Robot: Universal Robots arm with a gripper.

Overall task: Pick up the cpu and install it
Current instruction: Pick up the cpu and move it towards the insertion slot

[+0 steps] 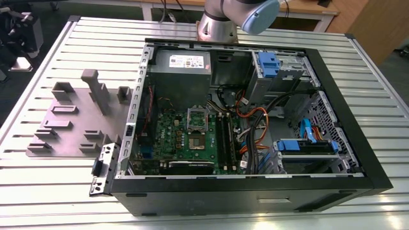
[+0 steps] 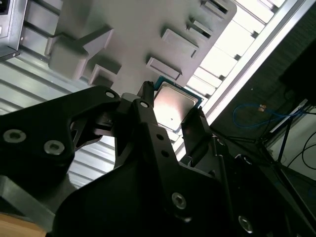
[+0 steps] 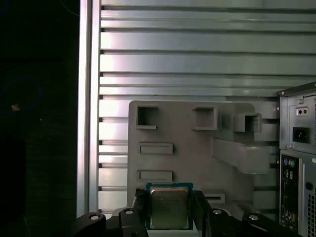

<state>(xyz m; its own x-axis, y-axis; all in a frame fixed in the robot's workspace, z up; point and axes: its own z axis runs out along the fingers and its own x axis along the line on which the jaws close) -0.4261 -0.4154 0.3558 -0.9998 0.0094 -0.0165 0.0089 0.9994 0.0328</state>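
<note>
Black two-finger gripper (image 3: 170, 211) (image 2: 170, 112) is closed narrowly on the small square silvery-grey cpu (image 3: 169, 203) (image 2: 174, 104) in both wrist views. Its fingers (image 3: 139, 210) press two opposite edges.

Exterior view, left to right:
- Flat grey plastic fixture plate (image 1: 73, 127) with raised blocks, left of centre, lying on the slatted aluminium table (image 1: 57, 187).
- Open black computer case (image 1: 255, 199), centre to right, with the green motherboard (image 1: 182, 139) inside.
- Silver-and-blue robot arm (image 1: 221, 24) at top centre.
- Wooden furniture (image 1: 364, 19) at upper right.

The cpu is over the plate's edge, with its metal lid facing both wrist cameras. It is square, so it has no long axis. In the first wrist view its sides run parallel to the plate's sides. It is lifted clear of the plate.
</note>
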